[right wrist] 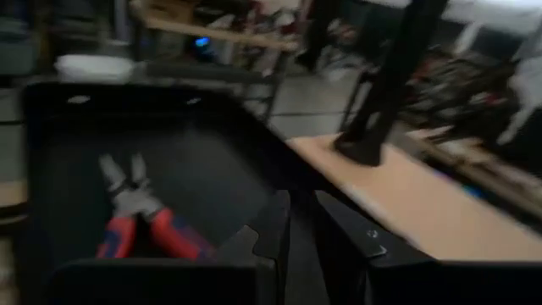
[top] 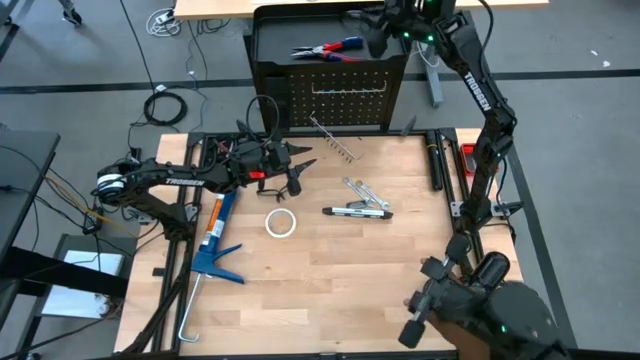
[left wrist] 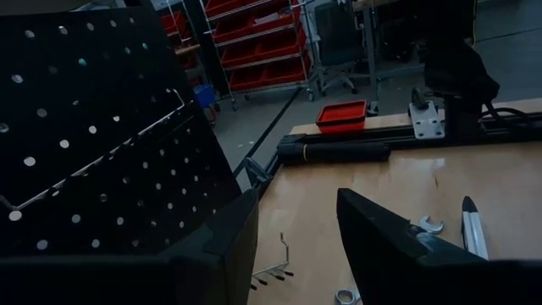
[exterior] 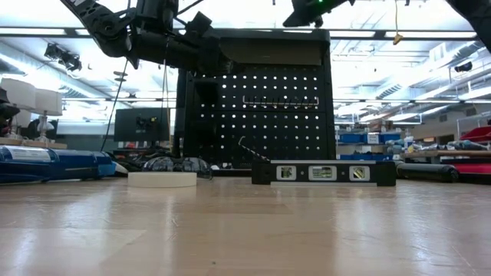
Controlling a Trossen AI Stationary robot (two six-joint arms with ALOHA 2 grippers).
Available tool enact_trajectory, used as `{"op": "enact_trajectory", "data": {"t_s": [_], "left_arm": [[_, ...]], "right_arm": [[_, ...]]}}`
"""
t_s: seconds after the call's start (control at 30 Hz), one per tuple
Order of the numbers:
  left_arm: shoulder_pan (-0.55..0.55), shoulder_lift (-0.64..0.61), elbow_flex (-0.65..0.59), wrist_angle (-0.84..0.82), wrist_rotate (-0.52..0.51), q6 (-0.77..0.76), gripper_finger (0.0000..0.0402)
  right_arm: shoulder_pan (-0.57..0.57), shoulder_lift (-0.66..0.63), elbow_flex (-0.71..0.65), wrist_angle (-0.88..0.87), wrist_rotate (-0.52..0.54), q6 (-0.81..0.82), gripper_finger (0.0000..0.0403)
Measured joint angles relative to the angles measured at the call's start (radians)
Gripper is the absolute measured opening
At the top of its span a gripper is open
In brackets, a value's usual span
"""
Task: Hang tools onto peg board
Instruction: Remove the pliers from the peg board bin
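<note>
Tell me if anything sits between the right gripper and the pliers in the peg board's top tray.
Nothing visible does. The right gripper hovers over the tray, fingers slightly apart and empty, with the red-and-blue pliers lying alone on the tray floor just beside it. The left gripper is away, over the table near the peg board.

We see the black peg board (top: 345, 95) standing upright; red-and-blue pliers (top: 328, 49) lie in its top tray, while two silver wrenches (top: 362, 192) and a slim level (top: 356, 211) lie before it.
</note>
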Motion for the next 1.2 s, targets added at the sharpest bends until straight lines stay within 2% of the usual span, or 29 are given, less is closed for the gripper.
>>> {"op": "enact_trajectory", "data": {"t_s": [0.2,0.47,0.63,0.93,1.2], "left_arm": [[-0.001,0.0,0.0,0.0,0.0,-0.001,0.0165],[-0.013,0.0,0.0,0.007,0.0,-0.002,0.0165],[-0.013,0.0,0.0,0.006,0.0,-0.004,0.0165],[-0.013,0.0,0.0,0.002,0.0,-0.023,0.0165],[-0.017,0.0,0.0,0.008,0.0,0.002,0.0165]], "right_arm": [[-0.065,0.003,0.0,-0.115,-0.21,-0.026,0.0095],[-0.146,0.012,-0.006,-0.111,-0.398,-0.003,0.0153],[-0.158,0.059,-0.007,-0.079,-0.52,0.053,0.017],[-0.138,0.071,-0.008,0.074,-0.522,0.155,0.017],[-0.129,0.119,-0.016,0.124,-0.534,0.174,0.0169]]}}
